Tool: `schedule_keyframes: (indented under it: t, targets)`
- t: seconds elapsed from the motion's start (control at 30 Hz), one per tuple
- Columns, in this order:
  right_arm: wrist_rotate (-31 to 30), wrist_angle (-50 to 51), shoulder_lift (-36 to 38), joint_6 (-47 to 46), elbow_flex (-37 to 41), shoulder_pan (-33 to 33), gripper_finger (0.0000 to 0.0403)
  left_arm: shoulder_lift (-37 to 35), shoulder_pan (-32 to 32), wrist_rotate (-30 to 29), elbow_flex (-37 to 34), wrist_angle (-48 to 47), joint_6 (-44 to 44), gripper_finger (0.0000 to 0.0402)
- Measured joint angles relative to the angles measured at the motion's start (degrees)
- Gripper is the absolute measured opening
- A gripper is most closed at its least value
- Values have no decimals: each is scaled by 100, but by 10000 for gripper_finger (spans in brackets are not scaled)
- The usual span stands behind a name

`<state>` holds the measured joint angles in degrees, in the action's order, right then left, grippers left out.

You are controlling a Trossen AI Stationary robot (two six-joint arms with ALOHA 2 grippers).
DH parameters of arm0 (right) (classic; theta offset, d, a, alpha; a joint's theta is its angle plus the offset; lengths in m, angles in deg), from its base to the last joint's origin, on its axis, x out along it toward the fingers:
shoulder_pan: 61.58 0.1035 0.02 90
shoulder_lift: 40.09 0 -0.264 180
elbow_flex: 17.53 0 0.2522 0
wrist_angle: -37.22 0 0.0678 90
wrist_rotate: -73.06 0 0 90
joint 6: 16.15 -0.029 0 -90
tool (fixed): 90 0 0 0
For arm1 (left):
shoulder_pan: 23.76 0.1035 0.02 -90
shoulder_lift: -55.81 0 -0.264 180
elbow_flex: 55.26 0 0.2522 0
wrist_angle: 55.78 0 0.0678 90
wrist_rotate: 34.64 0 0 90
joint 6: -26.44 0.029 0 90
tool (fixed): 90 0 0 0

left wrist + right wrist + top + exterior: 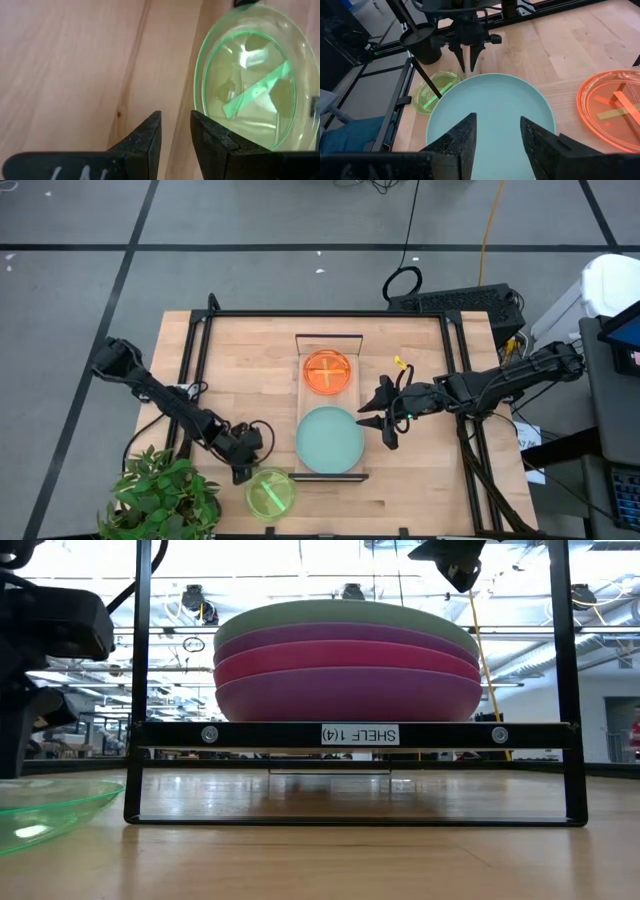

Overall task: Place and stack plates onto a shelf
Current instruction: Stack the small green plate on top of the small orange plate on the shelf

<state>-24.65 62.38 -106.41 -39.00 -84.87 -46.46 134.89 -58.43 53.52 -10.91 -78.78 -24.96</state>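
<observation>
Shelf (329, 338): long light-wood board at the centre of the high view, running from mid-frame toward the lower edge of the tabletop (420, 490); a black frame with a label plate carries it in the low view.

Stack of large plates (347, 660): on the lower half of the shelf in the high view. Pale teal plate (329, 439) on top; the low view shows three more beneath it, purple, magenta, purple.

Orange plate (327, 371): smaller, translucent, on the upper half of the shelf, just beside the teal plate, apart from it. Whether others lie under it cannot be told.

Neon green plate (270, 492): smaller, translucent, flat on the tabletop at lower left of centre in the high view, off the shelf, just beside its lower left corner.

Left gripper (241, 474): lower left in the high view, just beside the green plate's rim, fingers (147, 137) a narrow gap apart with only bare wood between them, grasping nothing.

Right gripper (375, 418): right of centre in the high view, just beside the teal plate's right edge and raised above it, released, fingers (460, 136) spread, holding nothing.

Potted plant (165, 495): lower left corner of the tabletop.
</observation>
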Motion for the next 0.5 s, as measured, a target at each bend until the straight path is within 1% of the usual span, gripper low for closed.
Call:
schedule_keyframes:
  t: [0.33,0.5]
  targets:
    - [1,2,0,0,0,0,136,-49,-169,-79,0,56,-372,108]
    - [1,2,0,0,0,0,136,3,-306,-95,0,248,-630,108]
